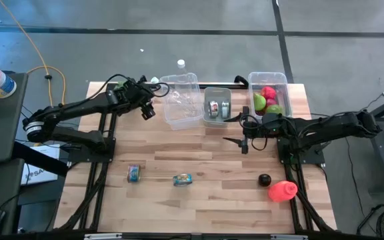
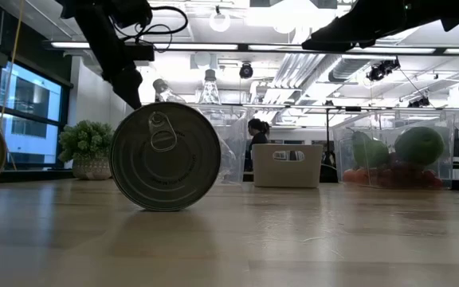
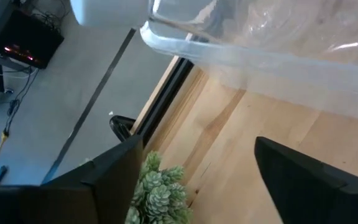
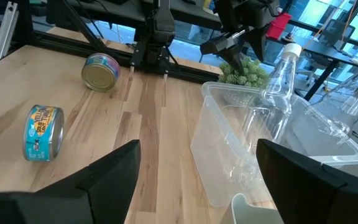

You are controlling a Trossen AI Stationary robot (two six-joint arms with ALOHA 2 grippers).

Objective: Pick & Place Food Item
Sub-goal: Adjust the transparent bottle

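My left fingers (image 1: 148,111) and right fingers (image 1: 244,143) hung spread and empty; the blue-labelled tin (image 4: 43,132) on the worktop (image 1: 205,167) bore lettering I couldn't read.

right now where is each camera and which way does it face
High: above, straight down; both arms, left gripper, right gripper.
Low: table height, facing the can; arms overhead.
Left wrist: over the clear bin; own open fingers.
Right wrist: across the table; own open fingers.
Shared: the clear bin, all four.
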